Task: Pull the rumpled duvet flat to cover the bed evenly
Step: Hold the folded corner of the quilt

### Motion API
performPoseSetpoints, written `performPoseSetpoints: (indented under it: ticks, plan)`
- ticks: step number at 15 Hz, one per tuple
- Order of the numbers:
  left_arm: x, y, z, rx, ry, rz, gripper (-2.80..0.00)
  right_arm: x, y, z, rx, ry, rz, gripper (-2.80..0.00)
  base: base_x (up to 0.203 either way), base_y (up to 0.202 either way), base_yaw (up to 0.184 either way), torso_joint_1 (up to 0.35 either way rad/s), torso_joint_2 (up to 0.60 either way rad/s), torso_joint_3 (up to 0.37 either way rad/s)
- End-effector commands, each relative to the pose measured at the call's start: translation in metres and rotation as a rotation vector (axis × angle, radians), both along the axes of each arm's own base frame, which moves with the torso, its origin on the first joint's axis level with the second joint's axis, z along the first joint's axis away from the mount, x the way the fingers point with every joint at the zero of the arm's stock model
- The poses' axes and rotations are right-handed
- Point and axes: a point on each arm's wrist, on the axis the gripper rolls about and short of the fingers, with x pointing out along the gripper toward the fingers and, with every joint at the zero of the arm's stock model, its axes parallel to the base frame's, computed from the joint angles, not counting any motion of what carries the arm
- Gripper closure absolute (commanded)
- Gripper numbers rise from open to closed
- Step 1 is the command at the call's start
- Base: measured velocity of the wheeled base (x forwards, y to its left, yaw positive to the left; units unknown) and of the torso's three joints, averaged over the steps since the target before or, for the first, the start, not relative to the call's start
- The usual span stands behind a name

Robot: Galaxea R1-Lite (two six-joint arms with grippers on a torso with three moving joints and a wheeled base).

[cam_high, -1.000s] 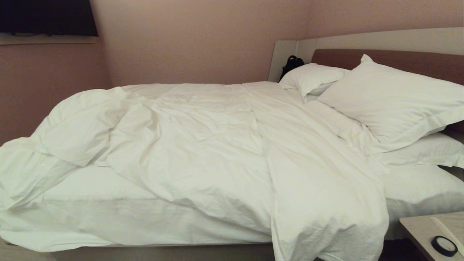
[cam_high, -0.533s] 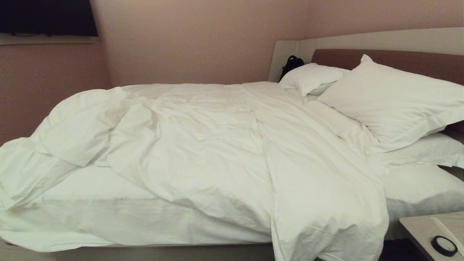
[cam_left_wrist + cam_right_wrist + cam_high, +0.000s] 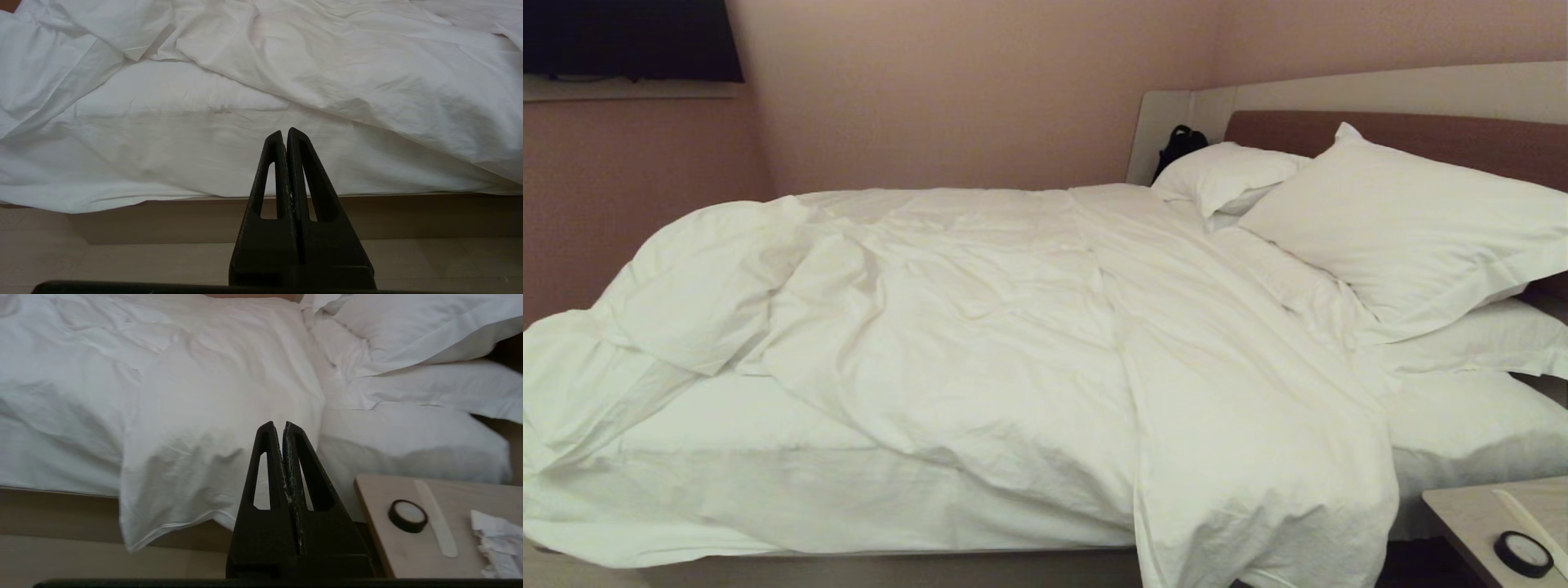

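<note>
The duvet point(image 3: 980, 343) lies rumpled across the bed point(image 3: 768, 465), bunched toward 9 o'clock in the head view, with one flap spilling over the near edge at about 5 o'clock. Bare sheet shows at 7 o'clock. The head view takes in the pillows point(image 3: 1405, 237) stacked at 3 o'clock against the brown headboard point(image 3: 1421, 135), a dark bag point(image 3: 1178, 145) at 1 o'clock and a black screen point(image 3: 629, 39) on the wall at 11 o'clock; neither arm appears there.

The left wrist view shows the left tool point(image 3: 284, 136) with its fingers pressed together, holding nothing, clear of the mattress side, and the beige bed base point(image 3: 408, 212) on a pale floor point(image 3: 122, 261).

The right wrist view shows the right tool point(image 3: 278, 428) likewise closed and empty, near the hanging duvet flap. It reveals part of the desk point(image 3: 449, 547) top: a black ring-shaped object point(image 3: 407, 515), a pale flat strip point(image 3: 435, 516) and crumpled tissue point(image 3: 496, 543). No readable writing appears anywhere.
</note>
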Motion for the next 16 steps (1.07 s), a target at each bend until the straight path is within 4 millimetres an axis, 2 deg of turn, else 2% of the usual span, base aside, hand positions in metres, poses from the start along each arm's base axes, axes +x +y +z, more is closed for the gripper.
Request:
performPoseSetpoints:
  ticks: [1, 4, 16]
  plan:
    - [0.000, 0.000, 0.000, -0.001, -0.001, 0.001, 0.00, 0.005, -0.001, -0.010, -0.035, 0.004, -0.036, 0.00, 0.000, 0.000, 0.000, 0.000, 0.00, 0.000]
    - [0.000, 0.000, 0.000, 0.000, 0.000, 0.001, 0.00, 0.011, -0.001, -0.027, -0.044, 0.044, -0.056, 0.00, 0.000, 0.000, 0.000, 0.000, 0.00, 0.000]
    - [0.000, 0.000, 0.000, 0.000, -0.001, 0.001, 0.00, 0.011, -0.002, -0.033, 0.042, 0.093, -0.055, 0.00, 0.000, 0.000, 0.000, 0.000, 0.00, 0.000]
